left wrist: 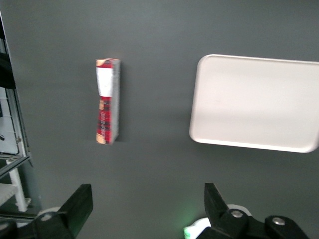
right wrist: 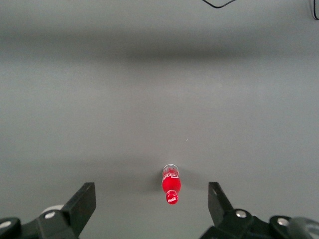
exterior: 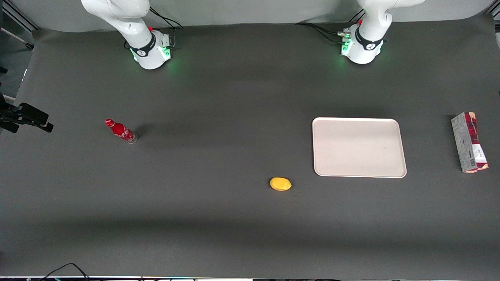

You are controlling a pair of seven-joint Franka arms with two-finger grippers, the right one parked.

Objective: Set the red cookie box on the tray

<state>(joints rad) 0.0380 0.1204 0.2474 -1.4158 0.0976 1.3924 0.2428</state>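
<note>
The red cookie box [exterior: 469, 142] lies flat on the dark table at the working arm's end, beside the tray and apart from it. It also shows in the left wrist view [left wrist: 107, 101], with its white end and plaid face up. The pale pinkish-white tray [exterior: 358, 147] lies flat and bare on the table; it shows in the left wrist view too [left wrist: 256, 103]. My left gripper [left wrist: 148, 209] is open and empty, high above the table near the arm's base. It is out of the front view.
A yellow lemon-like object [exterior: 280, 184] lies nearer the front camera than the tray. A small red bottle [exterior: 120, 130] stands toward the parked arm's end of the table; it shows in the right wrist view [right wrist: 170, 185]. The table edge runs close to the box.
</note>
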